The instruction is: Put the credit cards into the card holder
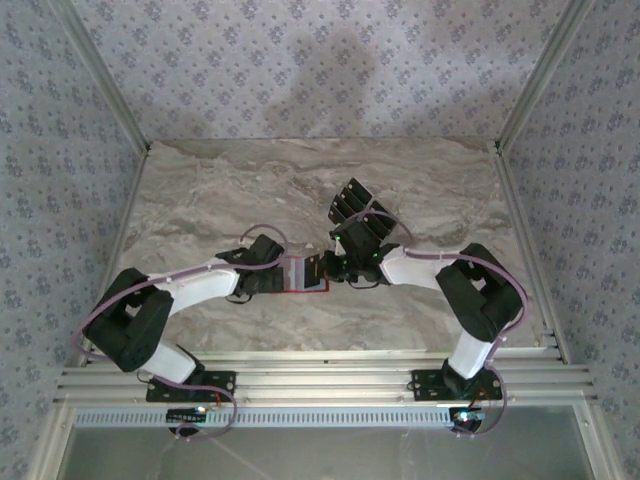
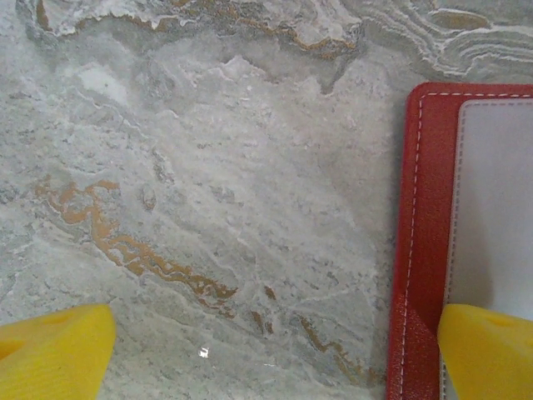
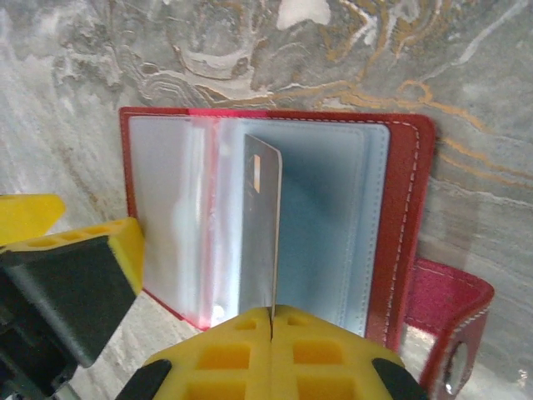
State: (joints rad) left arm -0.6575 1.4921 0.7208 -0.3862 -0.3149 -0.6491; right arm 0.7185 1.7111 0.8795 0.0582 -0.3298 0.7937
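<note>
Nearly in: the right gripper lines one credit card up with the open card holder

Its jaws are clamped tight on the card, which stands on edge over the holder's clear sleeves, likely so the far edge can slide into one; the left gripper is spread wide with nothing in it, one finger set over the holder's pale inner panel, seemingly to pin it flat against sliding; the holder lies open at the near middle of the table, between the two grippers, its snap strap thrown out to one side; the other credit cards lie fanned just behind the right gripper, within easy reach; the table is marbled grey with rust veins, boxed in by patterned walls and aluminium posts.
</note>
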